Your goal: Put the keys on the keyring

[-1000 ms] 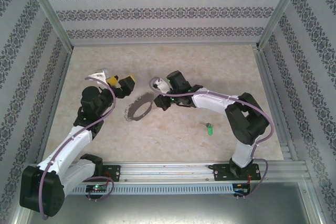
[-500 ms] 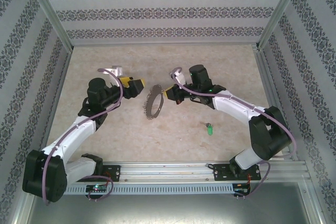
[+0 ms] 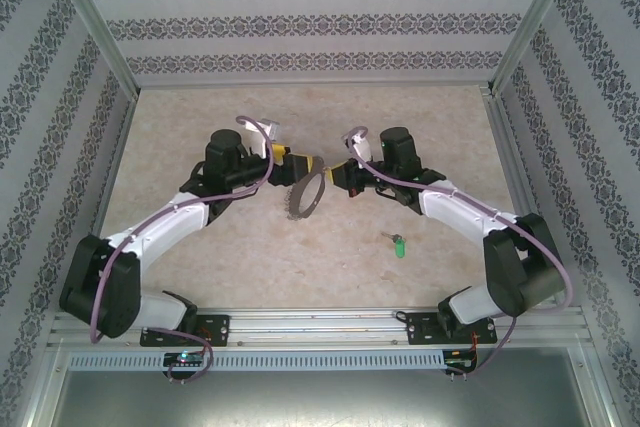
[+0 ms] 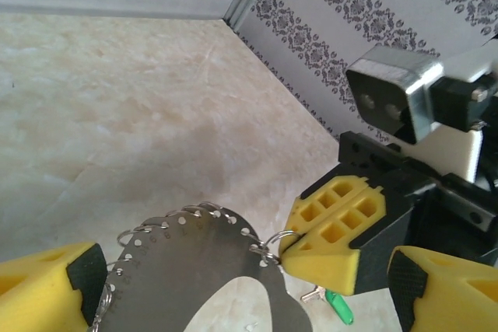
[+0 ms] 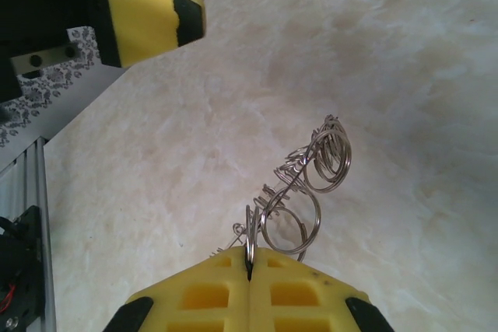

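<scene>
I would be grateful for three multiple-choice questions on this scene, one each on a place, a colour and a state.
1. Where is the key? A hung on the keyring; B on the table, near the right arm; C on top of the right arm.
2. What colour are the right gripper's fingers? A red; B blue; C yellow.
3. How is the right gripper? A shut on the keyring's rim; B wide open; C shut on the key.
Answers: B, the green-headed key lies alone on the table; C, the right wrist view shows yellow fingers; A, the fingers meet on the keyring's rim.
</scene>
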`<action>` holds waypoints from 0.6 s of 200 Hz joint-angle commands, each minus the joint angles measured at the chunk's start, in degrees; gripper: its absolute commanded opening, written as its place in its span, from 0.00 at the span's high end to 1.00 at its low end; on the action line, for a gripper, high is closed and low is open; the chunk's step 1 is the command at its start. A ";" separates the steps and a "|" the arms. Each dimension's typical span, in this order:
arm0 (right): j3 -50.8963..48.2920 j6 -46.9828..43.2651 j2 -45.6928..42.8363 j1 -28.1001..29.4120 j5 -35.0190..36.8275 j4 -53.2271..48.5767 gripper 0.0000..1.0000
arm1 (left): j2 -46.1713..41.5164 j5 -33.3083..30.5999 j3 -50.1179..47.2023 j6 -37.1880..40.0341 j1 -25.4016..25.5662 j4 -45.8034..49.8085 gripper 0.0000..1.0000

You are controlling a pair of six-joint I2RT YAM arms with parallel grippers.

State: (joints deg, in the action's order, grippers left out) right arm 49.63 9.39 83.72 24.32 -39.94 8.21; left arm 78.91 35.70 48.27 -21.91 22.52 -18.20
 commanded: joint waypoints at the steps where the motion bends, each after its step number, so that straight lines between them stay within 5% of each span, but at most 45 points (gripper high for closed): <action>1: -1.01 2.01 -2.00 -1.14 -1.47 5.23 1.00 | 2.02 3.17 3.48 3.57 0.77 1.26 0.11; 80: -2.77 2.22 -3.26 -2.76 -9.10 5.59 1.00 | 5.23 14.57 2.17 2.67 0.97 -5.74 0.59; 120: -2.81 2.31 -3.92 -3.27 -12.52 5.26 1.00 | 6.30 18.77 1.44 1.61 2.00 -7.95 0.72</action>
State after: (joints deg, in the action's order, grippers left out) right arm 47.11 11.40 81.82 21.82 -47.66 10.83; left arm 84.60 49.67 50.63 -19.62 23.31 -21.74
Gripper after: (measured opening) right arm 0.065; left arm 0.290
